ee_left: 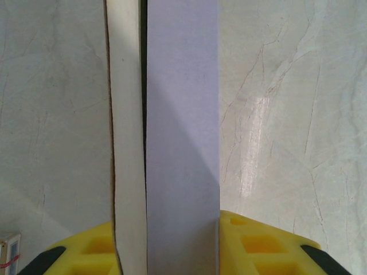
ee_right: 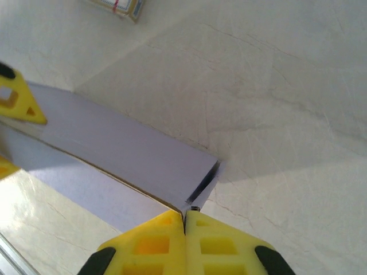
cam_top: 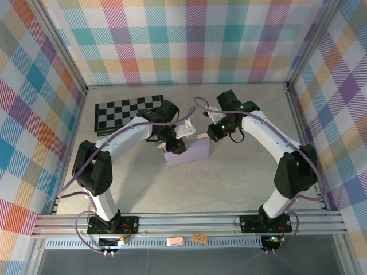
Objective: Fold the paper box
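Note:
The paper box (cam_top: 189,153) lies mid-table as a lavender, partly folded shape, between the two arms. In the left wrist view a lavender panel (ee_left: 182,143) and a cream-white panel (ee_left: 127,143) stand upright between my yellow fingers (ee_left: 258,243). My left gripper (ee_left: 172,249) is part open around the box at its left end (cam_top: 172,144). In the right wrist view the box (ee_right: 114,143) ends in a thin edge that runs into my right gripper (ee_right: 184,220), whose fingers are pressed together on it. That gripper (cam_top: 211,136) is at the box's far right corner.
A black-and-white checkerboard (cam_top: 129,112) lies at the back left. A small patterned card pack (ee_right: 117,7) sits on the table beyond the box. Plaid walls and metal rails ring the table; a pink item (cam_top: 175,242) rests on the front rail.

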Controlling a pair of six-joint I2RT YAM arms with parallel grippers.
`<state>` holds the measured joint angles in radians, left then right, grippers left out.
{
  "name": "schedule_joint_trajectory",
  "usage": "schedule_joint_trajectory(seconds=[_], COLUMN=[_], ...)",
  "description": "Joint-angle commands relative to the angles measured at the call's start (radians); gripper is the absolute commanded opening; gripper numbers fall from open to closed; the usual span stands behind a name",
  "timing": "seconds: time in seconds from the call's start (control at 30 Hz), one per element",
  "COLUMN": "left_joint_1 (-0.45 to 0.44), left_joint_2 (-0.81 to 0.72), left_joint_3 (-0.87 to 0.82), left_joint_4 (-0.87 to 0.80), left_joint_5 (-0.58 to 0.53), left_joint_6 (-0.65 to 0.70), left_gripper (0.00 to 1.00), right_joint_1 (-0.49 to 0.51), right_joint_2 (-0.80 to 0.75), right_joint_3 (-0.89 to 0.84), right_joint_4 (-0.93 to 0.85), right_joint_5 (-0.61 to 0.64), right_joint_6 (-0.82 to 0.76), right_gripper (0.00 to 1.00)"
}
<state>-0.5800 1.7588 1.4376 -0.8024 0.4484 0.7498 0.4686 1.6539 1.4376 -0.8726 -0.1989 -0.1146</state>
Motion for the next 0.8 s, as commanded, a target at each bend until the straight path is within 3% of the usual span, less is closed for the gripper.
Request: schedule_joint_trajectory(seconds=[0.0,0.23,0.77], left_joint_1=[0.011,0.011,0.025], left_joint_2=[0.038,0.051,0.08], left_joint_3=[0.011,0.031,0.061], left_joint_4=[0.004,0.008,0.024], left_joint_5=[-0.024,-0.018,-0.036], left_joint_6=[-0.034,-0.052,-0.131], left_gripper=[0.3,0.3,0.32], right_joint_1=[0.014,0.053,0.106], right_joint_2=[-0.047,-0.097,-0.195], right_joint_3=[-0.025,-0.128,-0.379], right_joint_4=[0.032,0.164,0.426], right_joint_5=[0.014,0.085,0.17], right_joint_6=[0.181,0.281,0.325], right_gripper=[0.0,0.0,0.0])
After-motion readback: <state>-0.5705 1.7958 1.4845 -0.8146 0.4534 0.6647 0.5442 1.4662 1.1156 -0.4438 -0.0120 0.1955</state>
